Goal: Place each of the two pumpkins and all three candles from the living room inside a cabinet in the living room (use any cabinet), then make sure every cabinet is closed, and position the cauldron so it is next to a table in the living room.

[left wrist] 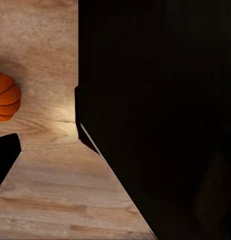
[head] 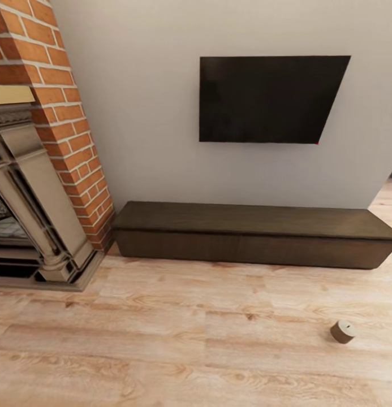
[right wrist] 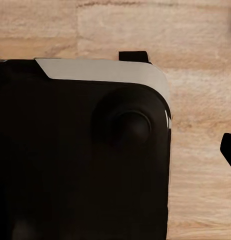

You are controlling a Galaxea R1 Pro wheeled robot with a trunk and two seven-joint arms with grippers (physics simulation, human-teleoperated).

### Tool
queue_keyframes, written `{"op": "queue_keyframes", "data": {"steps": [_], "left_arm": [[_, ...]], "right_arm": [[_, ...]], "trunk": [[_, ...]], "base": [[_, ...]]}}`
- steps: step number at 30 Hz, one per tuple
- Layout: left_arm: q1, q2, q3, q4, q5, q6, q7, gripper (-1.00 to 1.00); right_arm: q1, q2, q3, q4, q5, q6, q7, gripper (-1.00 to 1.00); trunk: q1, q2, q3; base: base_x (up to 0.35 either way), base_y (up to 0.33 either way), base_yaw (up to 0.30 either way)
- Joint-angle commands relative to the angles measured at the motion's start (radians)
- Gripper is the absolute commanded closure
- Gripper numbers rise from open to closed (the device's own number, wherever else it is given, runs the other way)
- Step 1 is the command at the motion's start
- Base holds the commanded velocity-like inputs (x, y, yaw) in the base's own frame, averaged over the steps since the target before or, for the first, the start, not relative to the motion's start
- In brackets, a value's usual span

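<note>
The robot faces the cabinet [head: 255,234], fronts shut, under the TV [head: 269,99], a candle [head: 343,331] lying on the floor [head: 162,339] ahead of its right end. Best to roll closer and square up before reaching. The left wrist view catches a pumpkin [left wrist: 5,97]; neither gripper's jaw state can be told.
</note>
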Motion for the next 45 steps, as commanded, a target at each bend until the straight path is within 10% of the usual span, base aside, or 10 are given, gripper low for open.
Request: {"op": "queue_keyframes", "data": {"steps": [1,45], "left_arm": [[0.000,0.000,0.000,0.000,0.000,0.000,0.000,-1.00],[0.000,-0.006,-0.004,0.000,-0.003,0.000,0.000,-1.00]], "right_arm": [[0.000,-0.001,0.000,0.000,0.000,0.000,0.000,-1.00],[0.000,0.000,0.004,0.002,0.003,-0.002,0.000,-1.00]], "trunk": [[0.000,0.000,0.000],[0.000,0.000,0.000]], "base": [[0.251,0.196,-0.041],[0.291,0.050,-0.001]]}}
